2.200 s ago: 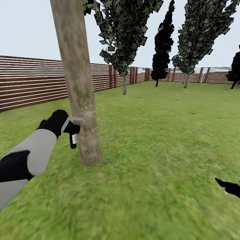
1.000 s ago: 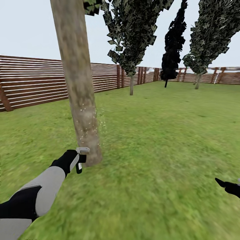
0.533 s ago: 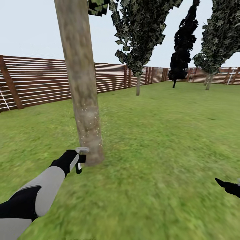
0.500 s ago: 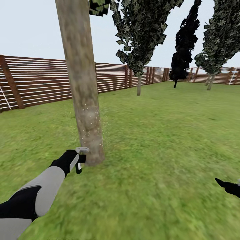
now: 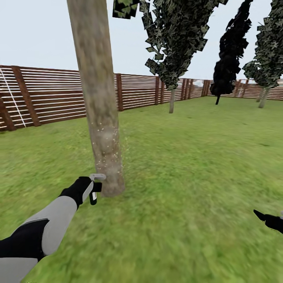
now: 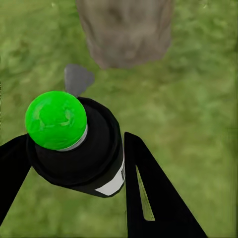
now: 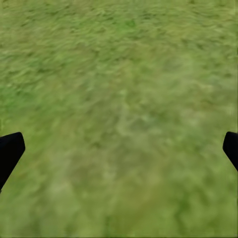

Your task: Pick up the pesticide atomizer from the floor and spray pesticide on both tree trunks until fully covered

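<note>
Left hand point(image 5: 93, 188) grips the atomizer point(image 6: 79, 148) beside the tree trunk point(image 5: 98, 98), frame left; right hand point(image 7: 119, 148) wide; open lawn point(image 5: 196, 165) right, fence point(image 5: 51, 94) behind.

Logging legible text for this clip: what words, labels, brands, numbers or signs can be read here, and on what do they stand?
No text can be read in these pictures.
White label on the pesticide atomizer held in the left tool: it shows in the head view and the left wrist view, but any print on it is too small and blurred to read.
Tree trunk, fence, lawn: no writing or signs.
</note>
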Robot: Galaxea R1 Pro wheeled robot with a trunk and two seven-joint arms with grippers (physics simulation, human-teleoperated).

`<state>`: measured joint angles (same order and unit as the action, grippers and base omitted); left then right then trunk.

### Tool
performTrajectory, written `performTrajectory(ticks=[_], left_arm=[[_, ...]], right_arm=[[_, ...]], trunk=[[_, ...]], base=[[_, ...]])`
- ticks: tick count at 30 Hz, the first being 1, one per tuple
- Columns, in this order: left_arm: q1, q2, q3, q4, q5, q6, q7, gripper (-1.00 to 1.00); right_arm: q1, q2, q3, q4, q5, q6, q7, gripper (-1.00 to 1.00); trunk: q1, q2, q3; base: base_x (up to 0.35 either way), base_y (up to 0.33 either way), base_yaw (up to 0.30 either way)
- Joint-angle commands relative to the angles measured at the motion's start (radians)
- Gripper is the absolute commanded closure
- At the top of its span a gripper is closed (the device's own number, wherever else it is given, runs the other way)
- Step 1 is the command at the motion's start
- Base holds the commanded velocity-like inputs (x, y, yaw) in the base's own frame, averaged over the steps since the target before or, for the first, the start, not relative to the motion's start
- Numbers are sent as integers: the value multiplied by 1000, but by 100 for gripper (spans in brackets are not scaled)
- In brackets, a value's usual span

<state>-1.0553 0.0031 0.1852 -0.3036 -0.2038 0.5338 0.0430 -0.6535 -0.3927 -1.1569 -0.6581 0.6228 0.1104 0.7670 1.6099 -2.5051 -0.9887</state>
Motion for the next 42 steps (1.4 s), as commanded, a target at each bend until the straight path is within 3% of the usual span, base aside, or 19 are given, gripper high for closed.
performTrajectory(ticks=[1,9,14,26,37,42], left_arm=[[0,0,0,0,0,0,0,100],[0,-3,-1,1,0,0,0,100],[0,-22,-1,1,0,0,0,100],[0,-22,0,1,0,0,0,100],[0,-21,5,1,0,0,0,100],[0,-21,4,3,0,0,0,100]], right_arm=[[0,0,0,0,0,0,0,-100],[0,0,0,0,0,0,0,-100],[0,0,0,0,0,0,0,-100],[0,0,0,0,1,0,0,-100],[0,0,0,0,1,0,0,-100],[0,0,0,0,1,0,0,-100]], trunk=[[0,0,0],[0,0,0],[0,0,0],[0,0,0],[0,0,0],[0,0,0]], base=[[182,-270,245],[135,-293,190],[5,-323,6],[43,-325,192],[205,-266,245],[23,-217,24]])
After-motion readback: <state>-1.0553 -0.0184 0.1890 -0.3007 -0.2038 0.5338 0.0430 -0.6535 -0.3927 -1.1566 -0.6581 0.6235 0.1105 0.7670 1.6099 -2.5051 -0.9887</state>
